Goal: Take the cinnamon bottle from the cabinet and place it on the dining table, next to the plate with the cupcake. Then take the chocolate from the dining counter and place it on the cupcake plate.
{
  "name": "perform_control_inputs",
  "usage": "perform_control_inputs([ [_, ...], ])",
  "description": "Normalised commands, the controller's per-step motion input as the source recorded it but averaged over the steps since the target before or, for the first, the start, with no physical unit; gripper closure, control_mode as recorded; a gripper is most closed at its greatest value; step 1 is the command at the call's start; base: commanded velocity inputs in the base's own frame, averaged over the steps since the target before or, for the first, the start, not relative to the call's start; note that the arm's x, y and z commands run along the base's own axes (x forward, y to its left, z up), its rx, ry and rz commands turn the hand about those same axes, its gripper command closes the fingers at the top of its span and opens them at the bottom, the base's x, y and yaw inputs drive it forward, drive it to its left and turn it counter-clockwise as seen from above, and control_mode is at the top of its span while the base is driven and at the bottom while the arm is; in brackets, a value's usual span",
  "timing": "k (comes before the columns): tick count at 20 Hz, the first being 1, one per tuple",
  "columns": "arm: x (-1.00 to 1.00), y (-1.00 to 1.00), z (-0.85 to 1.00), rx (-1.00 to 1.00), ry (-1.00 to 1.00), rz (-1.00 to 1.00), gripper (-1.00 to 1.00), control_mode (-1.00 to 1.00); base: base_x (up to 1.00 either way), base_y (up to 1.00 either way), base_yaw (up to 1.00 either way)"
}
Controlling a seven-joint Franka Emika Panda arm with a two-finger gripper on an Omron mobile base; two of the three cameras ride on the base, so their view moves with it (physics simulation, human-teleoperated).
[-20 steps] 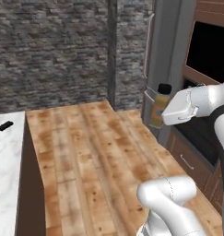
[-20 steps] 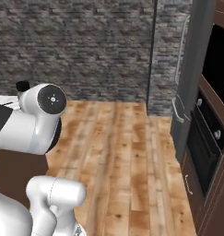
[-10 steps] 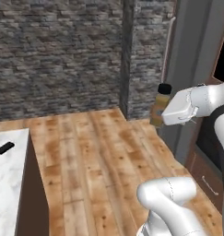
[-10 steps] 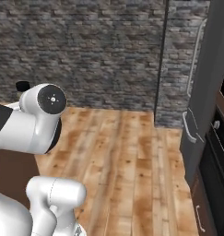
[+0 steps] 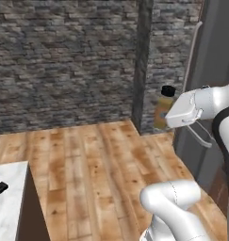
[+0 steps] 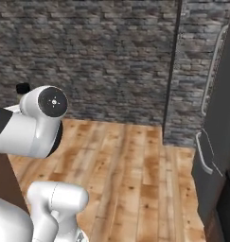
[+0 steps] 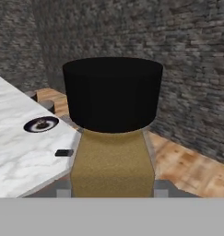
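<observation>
Tan cinnamon bottle [image 7: 112,138] sits clamped in the hand [image 7: 112,189], above wood floor [image 5: 87,160].

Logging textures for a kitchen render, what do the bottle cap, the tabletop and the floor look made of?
The cinnamon bottle has a matte black cap, probably plastic, with no shine. The dining table looks like polished white marble with grey veins. The floor looks like varnished wood planks with visible grain.

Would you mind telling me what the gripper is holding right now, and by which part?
The gripper holds the cinnamon bottle upright by the lower part of its tan body, one finger on each side; the black cap is free.
</observation>
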Motion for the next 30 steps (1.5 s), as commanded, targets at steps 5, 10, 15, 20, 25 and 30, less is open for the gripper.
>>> perform_control_inputs([
  [5, 0.00, 0.00, 0.00, 0.00, 0.00, 0.00, 1.00, 1.00, 0.83, -0.13, 0.19],
  [10, 0.00, 0.00, 0.00, 0.00, 0.00, 0.00, 1.00, 1.00, 0.78, -0.09, 0.29],
  [15, 0.00, 0.00, 0.00, 0.00, 0.00, 0.00, 1.00, 1.00, 0.76, -0.07, 0.32],
  [20, 0.00, 0.00, 0.00, 0.00, 0.00, 0.00, 1.00, 1.00, 0.77, -0.06, 0.34],
  [25, 0.00, 0.00, 0.00, 0.00, 0.00, 0.00, 1.00, 1.00, 0.72, -0.06, 0.39],
  [30, 0.00, 0.00, 0.00, 0.00, 0.00, 0.00, 1.00, 1.00, 0.63, -0.03, 0.51],
])
